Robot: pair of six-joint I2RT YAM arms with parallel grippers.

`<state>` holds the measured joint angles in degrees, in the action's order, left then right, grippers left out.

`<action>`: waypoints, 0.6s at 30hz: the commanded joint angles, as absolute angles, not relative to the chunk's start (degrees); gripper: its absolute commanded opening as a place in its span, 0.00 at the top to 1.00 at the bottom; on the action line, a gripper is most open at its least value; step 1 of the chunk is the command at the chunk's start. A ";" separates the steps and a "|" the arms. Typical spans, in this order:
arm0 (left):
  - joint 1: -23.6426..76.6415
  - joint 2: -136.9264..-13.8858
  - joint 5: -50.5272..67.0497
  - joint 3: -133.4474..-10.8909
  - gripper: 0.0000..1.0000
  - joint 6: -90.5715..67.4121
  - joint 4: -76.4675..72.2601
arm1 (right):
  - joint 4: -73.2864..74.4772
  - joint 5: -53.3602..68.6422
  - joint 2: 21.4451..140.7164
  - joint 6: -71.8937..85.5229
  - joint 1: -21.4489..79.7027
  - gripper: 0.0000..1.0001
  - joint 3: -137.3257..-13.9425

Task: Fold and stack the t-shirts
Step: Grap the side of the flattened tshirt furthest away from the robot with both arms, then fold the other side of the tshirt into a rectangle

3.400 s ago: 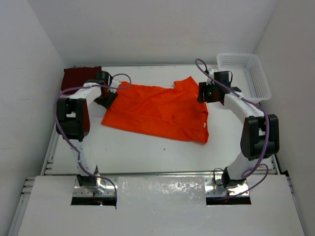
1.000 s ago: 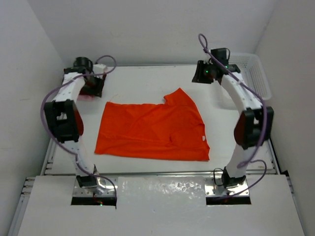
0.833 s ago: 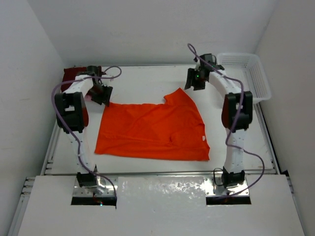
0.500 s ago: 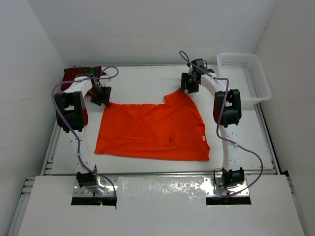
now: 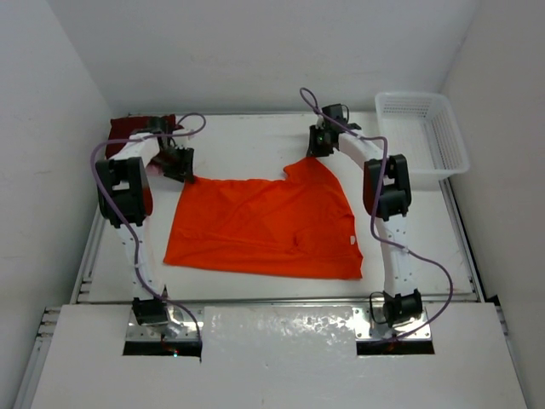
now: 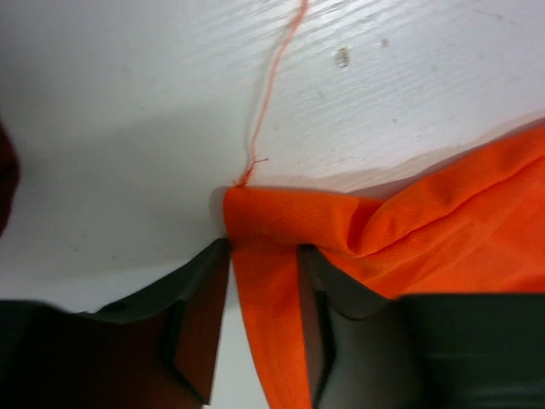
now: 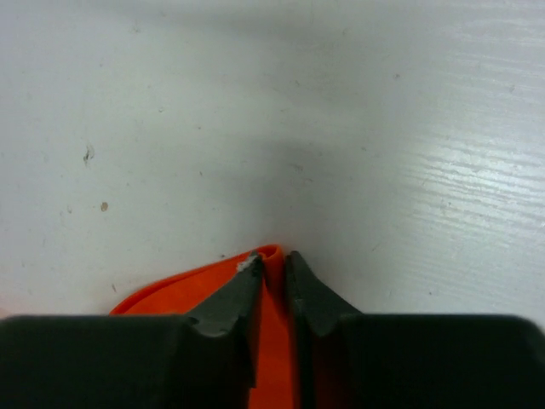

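White arms (image 5: 136,256) w/ blk joints, purple cables (image 5: 192,118) (looped); dark fingers (image 7: 226,315)

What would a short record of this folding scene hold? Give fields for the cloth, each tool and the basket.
spread cloth: orange t-shirt, lying flat on the table
left tool: fingers astride the shirt's far left corner, cloth between them; grip not certain
right tool: pinching the shirt's far sleeve tip
other cloth: maroon t-shirt, at the table's far left corner
basket: white lattice, far right, apart from the shirts
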<state>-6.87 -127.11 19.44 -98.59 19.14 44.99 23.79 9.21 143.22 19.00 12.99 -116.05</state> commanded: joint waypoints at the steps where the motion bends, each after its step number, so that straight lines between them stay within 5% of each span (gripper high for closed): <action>1: -7.21 -129.02 26.35 -99.23 0.67 20.04 44.03 | 26.46 10.89 144.84 20.30 12.92 0.87 -112.59; 3: -7.21 -129.11 26.72 -99.40 0.83 20.13 43.60 | 26.11 11.07 144.32 21.35 12.57 1.00 -111.89; 6: -7.21 -127.97 26.81 -99.41 1.00 20.65 42.90 | 23.74 11.69 141.86 22.06 11.87 1.00 -108.73; 13: -7.38 -120.51 18.56 -95.38 1.00 24.60 41.75 | 19.70 14.67 132.73 21.62 10.46 1.00 -100.48; 18: -7.29 -110.58 16.44 -88.87 1.00 30.40 41.84 | 16.18 17.14 116.05 21.97 10.46 1.00 -83.53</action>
<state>-6.87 -118.98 18.59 -90.76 25.39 43.00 17.89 14.68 126.61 22.06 10.55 -89.47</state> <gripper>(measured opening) 0.010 0.002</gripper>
